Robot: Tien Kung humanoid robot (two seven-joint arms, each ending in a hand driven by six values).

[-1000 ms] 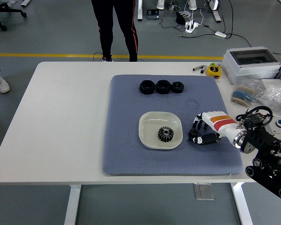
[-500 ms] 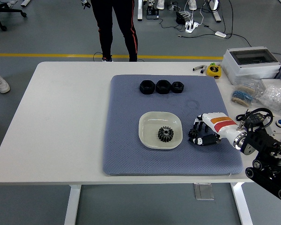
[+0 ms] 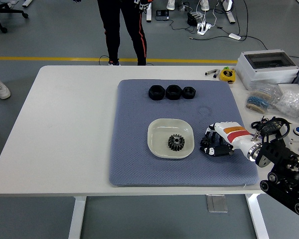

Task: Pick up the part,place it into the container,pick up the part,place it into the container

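Right robot hand (image 3: 215, 144) low over the grey mat (image 3: 134, 164), toward the mat's right edge and nearer its front edge than its back one, fingers curled down and inward. A small black gear appears to be held between the dark fingers. Left robot hand not in view, so only the right one is available for the work. Just to the left of the fingers, apart from them, the pale square dish (image 3: 157, 130) near the middle of the mat, with one black gear (image 3: 176, 142) lying flat in it, toward its right front part. Farther out, toward the mat's back edge, three black parts (image 3: 173, 92) in a row running left to right, side by side, well apart from the robot hand, away and to the left of it. Judged from this, one part placed, and the next part is the gear at the fingers, to go left into the dish. Bare mat between dish and row gives room. Clutter of boxes and bags at the counter's (image 3: 65, 124) right edge, behind the arm. A person stands beyond the counter's far edge, hands not over it.
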